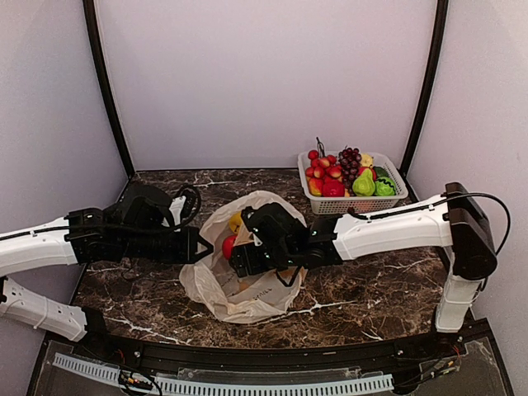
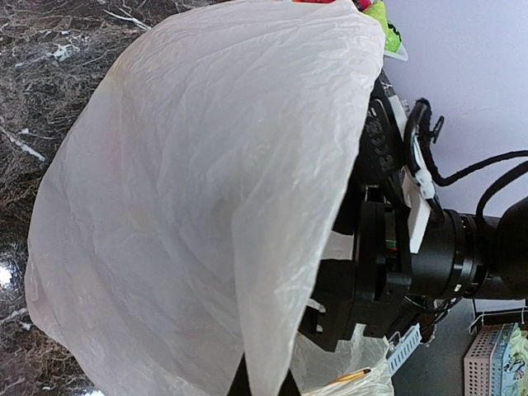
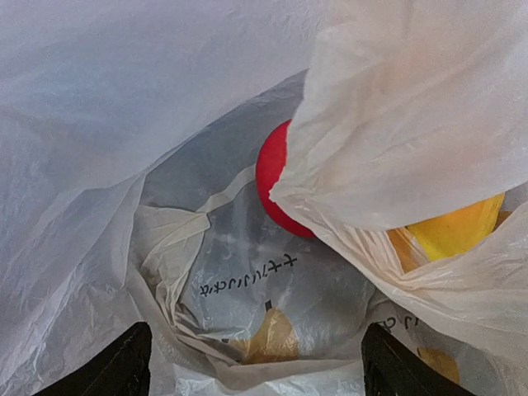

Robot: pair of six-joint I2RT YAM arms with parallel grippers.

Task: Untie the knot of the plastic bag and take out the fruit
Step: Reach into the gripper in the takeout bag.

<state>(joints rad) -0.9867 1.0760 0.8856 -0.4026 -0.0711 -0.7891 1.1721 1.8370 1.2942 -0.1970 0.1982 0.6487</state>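
The plastic bag point(image 1: 247, 289) lies crumpled on the dark marble table, its mouth gaping open upward. The knot is out of view. My left gripper point(image 1: 204, 245) is shut on the bag's left rim, and in the left wrist view point(image 2: 264, 384) the thin film rises from between its closed tips. My right gripper point(image 1: 241, 257) reaches into the mouth and stands open point(image 3: 260, 367), with only bag film between its fingers. Fruit lies inside the bag just ahead of it: a red ball point(image 3: 276, 177) point(image 1: 228, 246) and a yellow piece point(image 3: 458, 231) point(image 1: 236, 220), both partly covered by a fold of plastic.
A white mesh basket point(image 1: 356, 204) stands at the back right, holding red berries point(image 1: 322, 169), dark grapes point(image 1: 351, 161) and a green pear point(image 1: 364, 183). The right arm point(image 1: 396, 227) stretches across in front of it. Light walls close in the table on three sides.
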